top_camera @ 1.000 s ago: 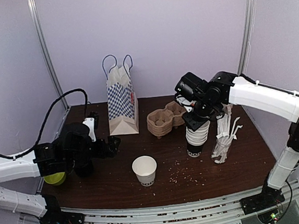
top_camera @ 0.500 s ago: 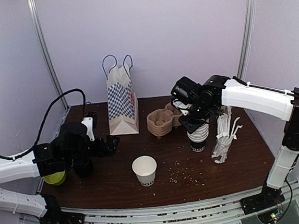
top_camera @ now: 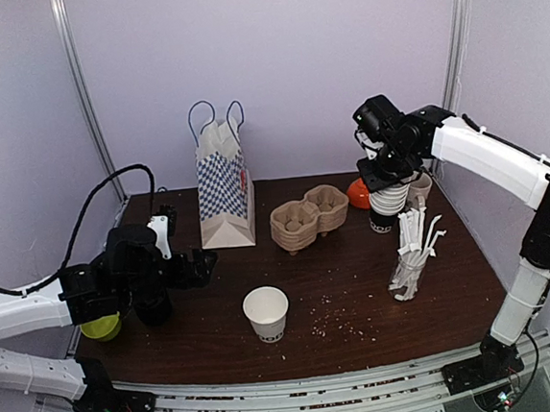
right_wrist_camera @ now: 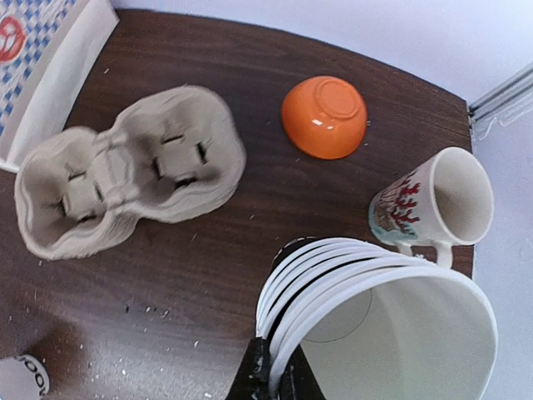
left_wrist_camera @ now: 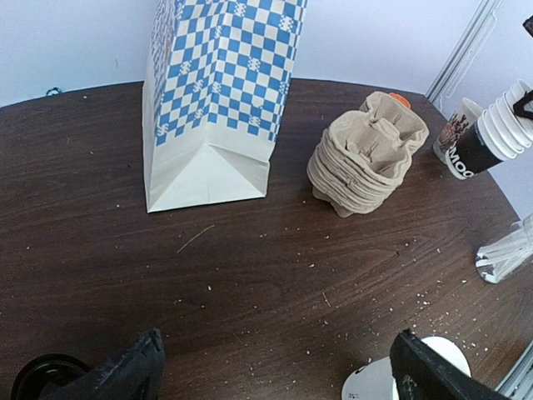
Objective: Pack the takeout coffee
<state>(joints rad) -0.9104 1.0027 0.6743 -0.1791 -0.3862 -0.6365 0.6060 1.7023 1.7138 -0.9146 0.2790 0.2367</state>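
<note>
right gripper (right_wrist_camera: 268, 377) is pinched tight on the rim of the nested stack of white paper cups with a black printed base (top_camera: 384, 204), holding it at the far right corner of the table, just beside the upturned orange bowl (right_wrist_camera: 325, 117) and the white mug with red pattern (right_wrist_camera: 429, 204). left gripper (left_wrist_camera: 279, 379) is spread fully wide with nothing in it, hovering over the left side. the task cup, a single open-topped white paper cup (top_camera: 266, 313), stands near the front edge, about mid-table. the stack of brown moulded-pulp two-hole carrier trays (top_camera: 305, 218) sits toward the back, right of the blue-and-white checked paper bag (top_camera: 223, 186). reads as parking the spare cups aside, packing proper not started. next: set the stack down upright, clear of bowl and mug, release, then go for the single cup and a tray hole. can't tell if the stack's base touches the table. no dark lid on the cup. a dark round thing (left_wrist_camera: 42, 375) is cut off at the left wrist view's bottom corner, maybe a lid. whether the cup holds liquid: can't tell.
</note>
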